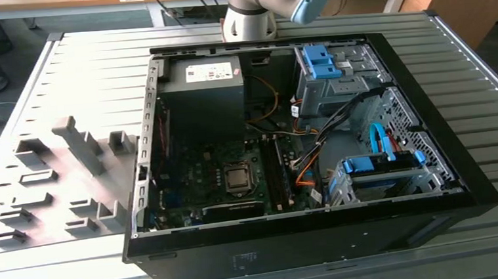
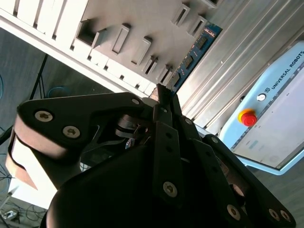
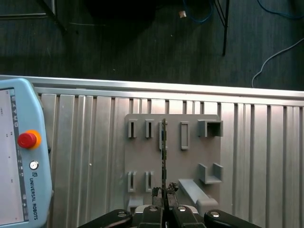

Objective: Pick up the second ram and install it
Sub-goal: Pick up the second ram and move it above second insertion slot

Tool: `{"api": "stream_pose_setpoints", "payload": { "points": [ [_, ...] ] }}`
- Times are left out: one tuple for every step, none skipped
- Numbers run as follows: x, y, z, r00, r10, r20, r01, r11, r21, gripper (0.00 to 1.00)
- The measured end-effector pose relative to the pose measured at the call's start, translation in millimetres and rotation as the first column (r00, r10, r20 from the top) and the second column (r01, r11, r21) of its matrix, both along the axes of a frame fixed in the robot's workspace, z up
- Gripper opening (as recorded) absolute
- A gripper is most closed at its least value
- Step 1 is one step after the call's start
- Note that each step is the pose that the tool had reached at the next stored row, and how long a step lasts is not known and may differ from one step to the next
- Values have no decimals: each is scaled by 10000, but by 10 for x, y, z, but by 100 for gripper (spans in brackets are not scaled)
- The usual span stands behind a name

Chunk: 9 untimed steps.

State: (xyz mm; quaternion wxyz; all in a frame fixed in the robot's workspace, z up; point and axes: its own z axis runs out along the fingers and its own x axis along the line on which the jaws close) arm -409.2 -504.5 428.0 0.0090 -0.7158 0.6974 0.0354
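Gripper [image 3: 164,191] clamps 2nd ram [image 3: 164,142].

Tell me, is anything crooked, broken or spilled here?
Nothing stands out. In the first wrist view the pincer grips the second ram by one end, and it sticks out straight above the gray fixture plate. The open computer case has loose cables, but nothing looks broken or spilled.

maker's lettering on the pale blue teach pendant [image 3: 40,180]
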Motion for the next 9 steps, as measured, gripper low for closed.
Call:
{"api": "stream_pose_setpoints", "payload": {
  "points": [
    [0, 0, 13, 10000, 0, 0, 0, 10000, 0, 14],
    [0, 0, 26, 10000, 0, 0, 0, 10000, 0, 14],
    [0, 0, 39, 10000, 0, 0, 0, 10000, 0, 14],
    [0, 0, 52, 10000, 0, 0, 0, 10000, 0, 14],
    [0, 0, 64, 10000, 0, 0, 0, 10000, 0, 14],
    [0, 0, 75, 10000, 0, 0, 0, 10000, 0, 14],
    [0, 0, 86, 10000, 0, 0, 0, 10000, 0, 14],
    [0, 0, 96, 10000, 0, 0, 0, 10000, 0, 14],
    [0, 0, 108, 10000, 0, 0, 0, 10000, 0, 14]
  ]
}}
